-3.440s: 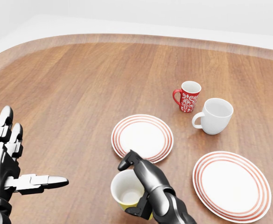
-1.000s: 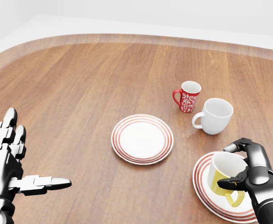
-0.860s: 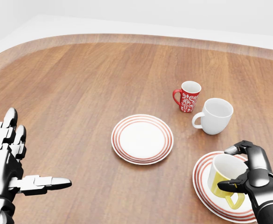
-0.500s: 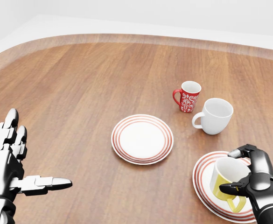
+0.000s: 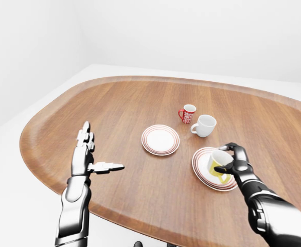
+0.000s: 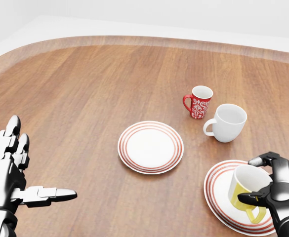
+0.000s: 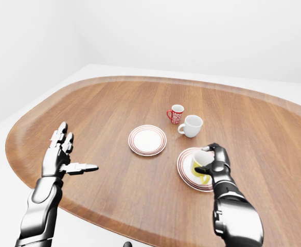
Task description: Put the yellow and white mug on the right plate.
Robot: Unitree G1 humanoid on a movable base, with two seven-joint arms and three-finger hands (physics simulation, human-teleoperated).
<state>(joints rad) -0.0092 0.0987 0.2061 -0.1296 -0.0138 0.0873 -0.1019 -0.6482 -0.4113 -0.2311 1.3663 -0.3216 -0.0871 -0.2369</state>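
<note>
The right hand (image 6: 275, 190) has its fingers (image 6: 261, 160) clamped round the mug (image 6: 246, 190), one over the rim at the top and the thumb across the yellow lower wall, so the mug is held over the right plate (image 6: 218, 197), near that plate's right part in the head view; I cannot tell if the base touches the plate or hangs just above it. The mug looks a bit tilted, w/ the handle low and toward the bottom of the view. Main risk, in my judgement: if the fingers open while the mug is tilted or not seated, it may tip or roll on the glazed plate and slide off the rim; a finger hooked inside the mouth could also drag it when the hand pulls away. The mug is smooth, glossy, white inside and above, yellow below, approx. a cylinder w/ a loop handle. The plate is flat, round, white w/ thin red rings. Further out is a second, same-looking plate (image 6: 150, 146), a plain white cup (image 6: 227, 122) and a small red cup (image 6: 199, 102) w/ white pattern, close together. The counter (image 6: 95, 89) is wood-grain w/ a rounded edge. The left hand (image 6: 8, 180) hovers well apart, fingers spread, holding nothing.
</note>
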